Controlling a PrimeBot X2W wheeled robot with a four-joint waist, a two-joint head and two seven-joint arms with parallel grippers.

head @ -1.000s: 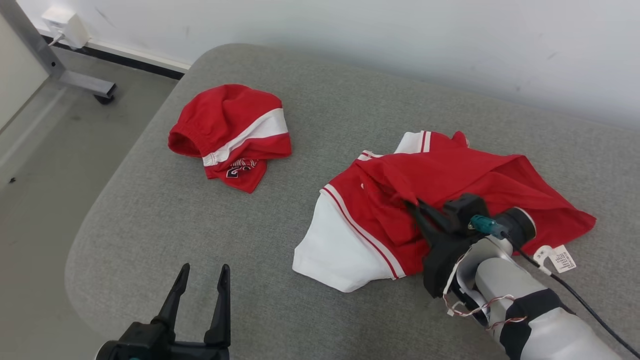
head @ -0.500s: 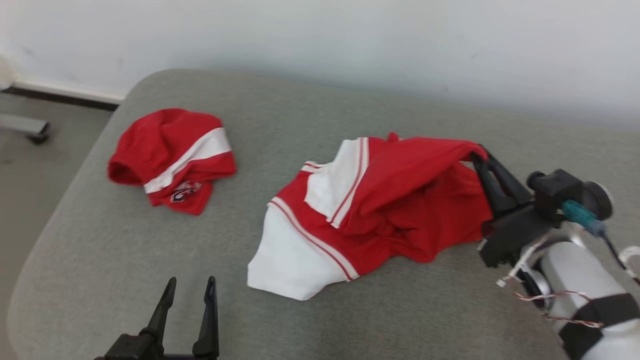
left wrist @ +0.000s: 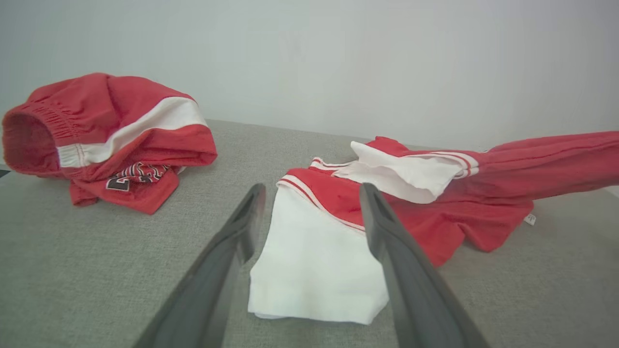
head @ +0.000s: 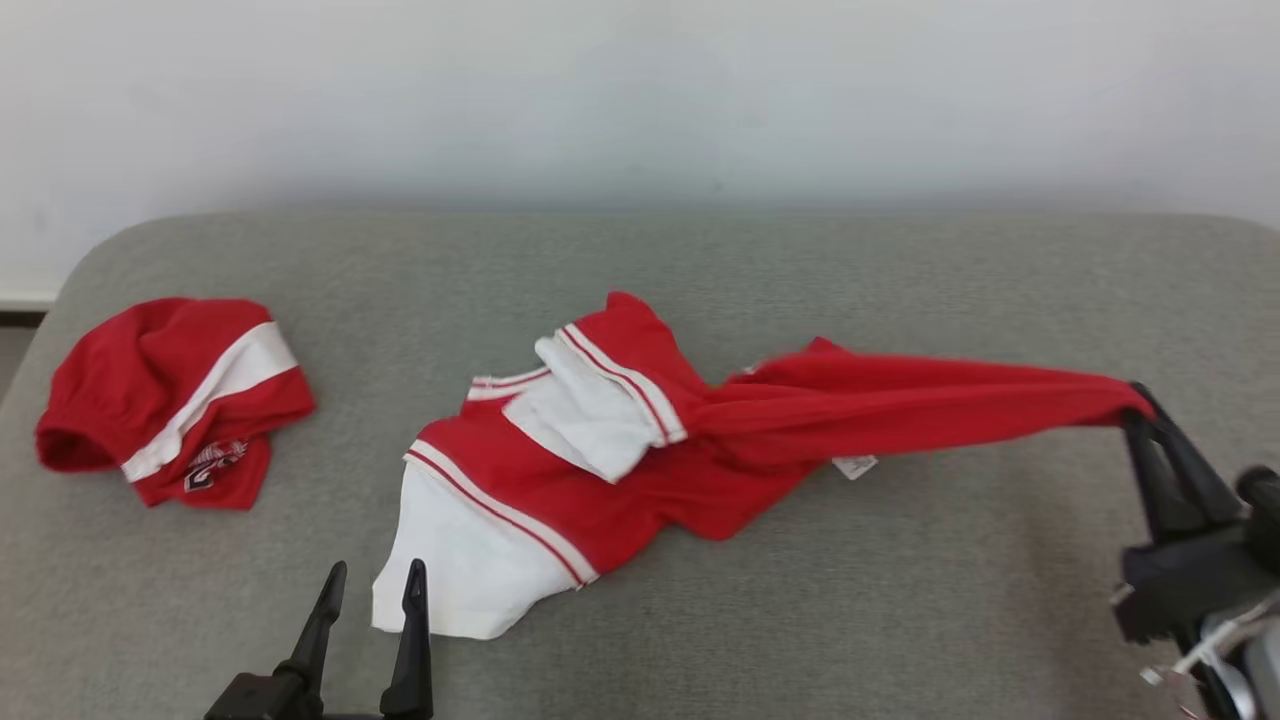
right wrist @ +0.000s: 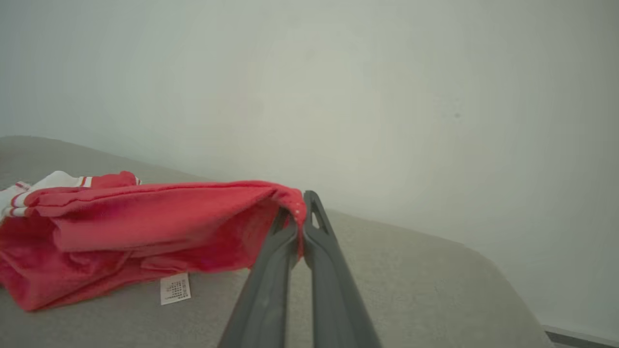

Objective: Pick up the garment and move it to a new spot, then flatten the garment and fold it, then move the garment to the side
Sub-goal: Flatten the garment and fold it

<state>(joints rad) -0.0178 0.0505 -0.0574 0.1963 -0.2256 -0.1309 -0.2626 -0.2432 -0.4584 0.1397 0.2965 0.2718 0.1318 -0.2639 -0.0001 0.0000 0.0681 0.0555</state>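
Since a second ago, the garment (head: 600,460) is drawn out into a long red strip by the right gripper (head: 1135,405). The camera is swung as well, so the whole picture is shifted.

In the head view, the right fingers are closed on a red edge at their tips, and the rest of the cloth trails away from them onto the cushion (head: 900,600). The left gripper (head: 376,568) is held open, with the garment's white corner just beyond its tips, untouched. A second red bundle (head: 170,400) is left well apart from both.

In the left wrist view, the white corner is seen between and past the spread fingers, not gripped.

In the right wrist view, red cloth is pinched at the fingertips and lifted off the cushion. A label (right wrist: 175,288) lies to the left of the fingers.

The pick-up is judged done and the move under way. Flattening, folding and setting aside are left.
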